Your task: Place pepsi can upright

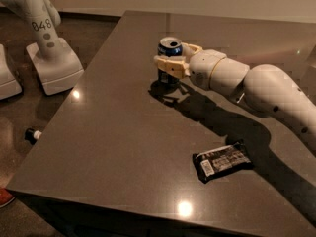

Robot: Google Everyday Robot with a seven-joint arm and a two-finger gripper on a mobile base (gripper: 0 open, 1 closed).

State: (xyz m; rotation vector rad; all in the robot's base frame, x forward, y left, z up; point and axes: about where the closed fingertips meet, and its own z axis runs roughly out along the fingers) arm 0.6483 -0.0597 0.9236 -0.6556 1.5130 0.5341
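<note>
Pincer (172,59) opening around upright pepsi can (169,48) at mid-body; I judge it light, slick, dentable, so release the sides gently.

The hand (171,58) releasing the pepsi can (169,46) hides the can's middle; its arm (276,95) runs off the right edge.

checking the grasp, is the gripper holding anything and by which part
The gripper, over the table, is releasing the pepsi can at the middle of its side.
</note>
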